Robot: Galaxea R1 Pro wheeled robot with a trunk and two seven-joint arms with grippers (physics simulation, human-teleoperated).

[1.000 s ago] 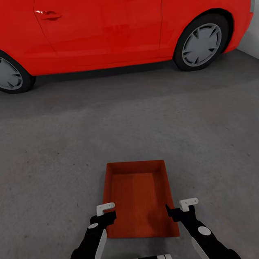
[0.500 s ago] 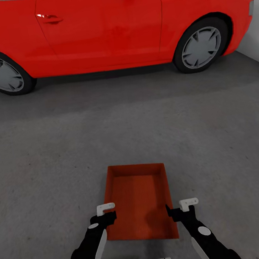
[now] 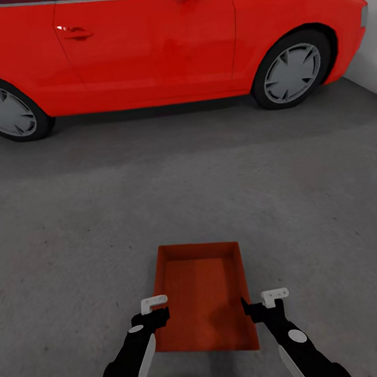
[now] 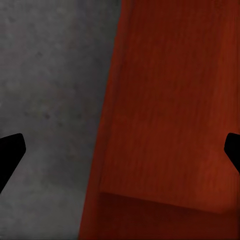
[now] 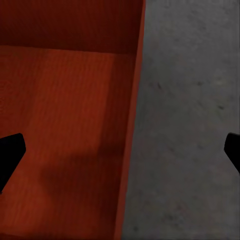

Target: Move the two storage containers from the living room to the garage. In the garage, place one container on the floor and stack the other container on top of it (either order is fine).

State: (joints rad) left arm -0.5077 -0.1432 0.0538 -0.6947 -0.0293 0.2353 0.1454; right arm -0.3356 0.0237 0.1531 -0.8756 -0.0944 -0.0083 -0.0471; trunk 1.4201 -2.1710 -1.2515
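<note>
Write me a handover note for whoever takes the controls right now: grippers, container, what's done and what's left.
Left gripper: open, jaws well above the left wall of the storage container, not clamped.
Right gripper: open, well above its right wall.
The container sits open and empty on the garage floor, just ahead of the base, with the red car beyond.
Done: one container is in the garage, on the floor.
Left: the second container has to be brought in and stacked on this one.
</note>
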